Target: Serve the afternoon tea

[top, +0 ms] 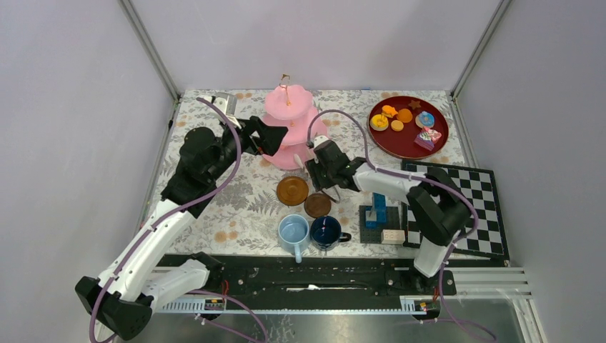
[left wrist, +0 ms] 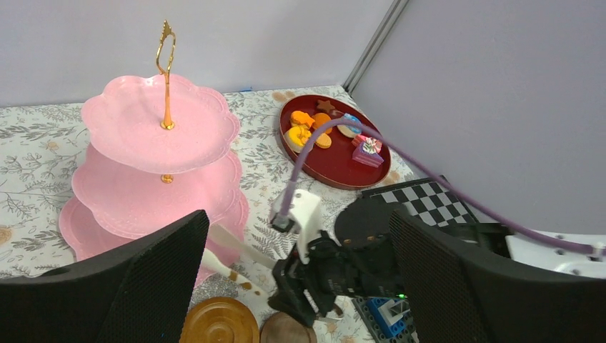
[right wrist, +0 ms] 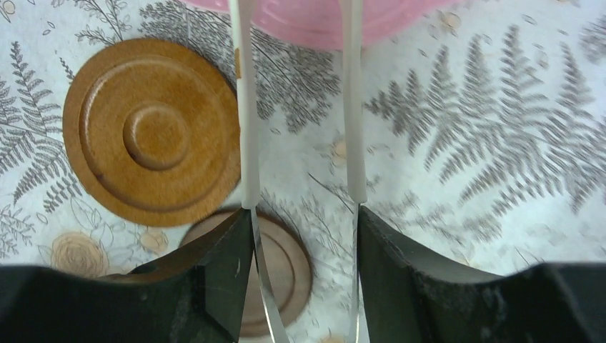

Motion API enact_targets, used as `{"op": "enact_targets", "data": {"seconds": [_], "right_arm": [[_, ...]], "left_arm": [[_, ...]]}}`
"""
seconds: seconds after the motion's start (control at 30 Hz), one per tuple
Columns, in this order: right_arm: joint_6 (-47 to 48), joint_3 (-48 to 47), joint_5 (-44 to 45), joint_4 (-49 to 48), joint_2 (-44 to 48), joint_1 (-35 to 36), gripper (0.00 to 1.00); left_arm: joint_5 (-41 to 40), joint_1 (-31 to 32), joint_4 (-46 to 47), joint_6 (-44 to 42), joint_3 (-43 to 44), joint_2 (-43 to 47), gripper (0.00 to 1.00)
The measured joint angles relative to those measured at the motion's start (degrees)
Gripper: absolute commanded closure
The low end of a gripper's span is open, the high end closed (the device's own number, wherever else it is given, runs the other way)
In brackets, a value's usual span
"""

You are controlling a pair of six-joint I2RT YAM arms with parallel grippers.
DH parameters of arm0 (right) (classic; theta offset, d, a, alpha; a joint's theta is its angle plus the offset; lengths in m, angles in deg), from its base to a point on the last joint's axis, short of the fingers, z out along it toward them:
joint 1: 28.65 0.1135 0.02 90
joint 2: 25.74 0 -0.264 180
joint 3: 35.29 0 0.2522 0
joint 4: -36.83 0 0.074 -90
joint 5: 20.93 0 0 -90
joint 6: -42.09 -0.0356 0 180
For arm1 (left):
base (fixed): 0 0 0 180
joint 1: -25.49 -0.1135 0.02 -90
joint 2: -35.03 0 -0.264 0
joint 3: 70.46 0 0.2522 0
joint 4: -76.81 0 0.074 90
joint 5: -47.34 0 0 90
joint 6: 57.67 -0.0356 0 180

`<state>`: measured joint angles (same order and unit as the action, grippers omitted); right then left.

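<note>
Pink three-tier stand [top: 289,121] sits at the far middle of the bench [top: 236,214] with all its tiers bare. The toy pastries [top: 404,120] wait on the red tray [top: 386,148] well off to its right, so by my reading the serving has hardly begun. Just in front of the stand lie two brown saucers [right wrist: 150,132], close together and carrying nothing. The light-blue mug [top: 294,232] and dark-blue mug [top: 326,232] stand side by side nearer the arms, apart from the saucers, probably to be set on them later. The right claw [right wrist: 296,107] hangs low over the cloth, part open, holding a pair of white tongs. The tongs' thin white arms [right wrist: 243,107] point at the stand's bottom rim, with the bigger saucer just left of them and the smaller one partly under the claw's body. The left claw [top: 274,141] is spread wide and grasps nothing, close beside the stand's left flank.
</note>
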<state>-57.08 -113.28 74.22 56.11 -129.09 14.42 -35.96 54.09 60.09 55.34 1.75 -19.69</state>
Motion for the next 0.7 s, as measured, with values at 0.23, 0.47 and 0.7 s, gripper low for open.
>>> {"op": "enact_targets", "data": {"seconds": [0.23,0.47,0.7], "right_arm": [[-0.3,2.6,6.5,5.0,10.7,0.0,0.41],[-1.6,3.4,11.1,9.3,17.8,-4.9,0.43],[-3.0,-0.8,12.4,14.4,19.3,-17.5,0.42]], "left_arm": [[0.5,0.0,0.0,0.2,0.0,-0.2,0.01],[1.1,0.0,0.0,0.9,0.0,-0.2,0.01],[1.1,0.0,0.0,0.9,0.0,-0.3,0.01]]}}
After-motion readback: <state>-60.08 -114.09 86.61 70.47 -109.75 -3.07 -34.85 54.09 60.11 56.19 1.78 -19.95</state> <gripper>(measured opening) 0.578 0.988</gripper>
